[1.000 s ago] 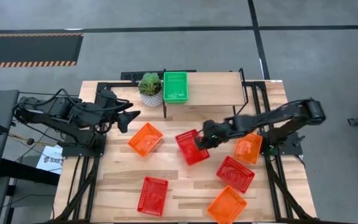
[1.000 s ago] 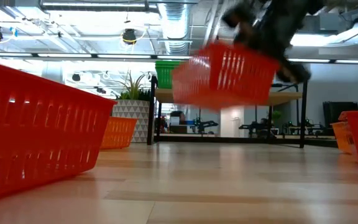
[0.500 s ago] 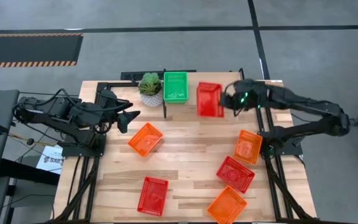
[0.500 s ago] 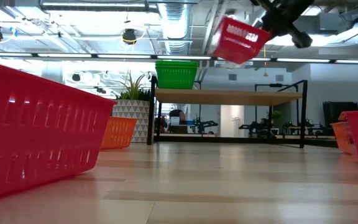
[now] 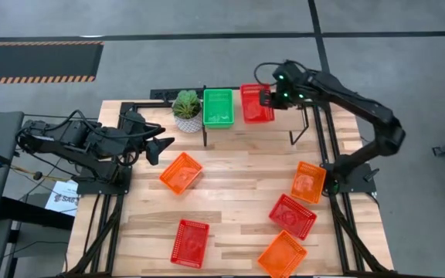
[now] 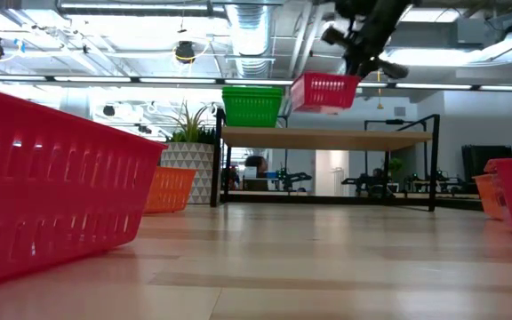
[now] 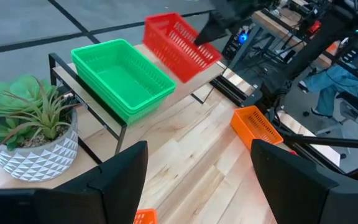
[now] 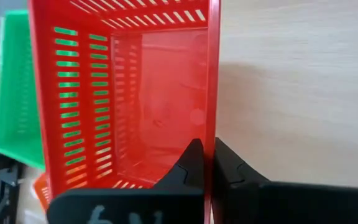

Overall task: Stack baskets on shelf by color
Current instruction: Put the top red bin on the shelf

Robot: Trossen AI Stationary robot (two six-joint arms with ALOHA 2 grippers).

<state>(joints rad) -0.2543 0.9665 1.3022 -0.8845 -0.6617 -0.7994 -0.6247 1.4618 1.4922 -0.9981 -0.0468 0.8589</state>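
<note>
Right pincer [image 5: 266, 99] is clamped on the rim of a red basket [image 5: 256, 103], held above the shelf [image 5: 284, 116], at three o'clock from the green basket [image 5: 218, 107]. The basket appears light and stiff; a thin wall edge should suffice as hold. Left pincer [image 5: 167, 144] waits partly spread, empty.

Grey floor [image 5: 207, 54], black lines, perhaps ceiling ducts [image 6: 247, 27] overhead.

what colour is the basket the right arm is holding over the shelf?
Red, pinched at its rim by the right tool. Clearest in the right wrist view.
</note>
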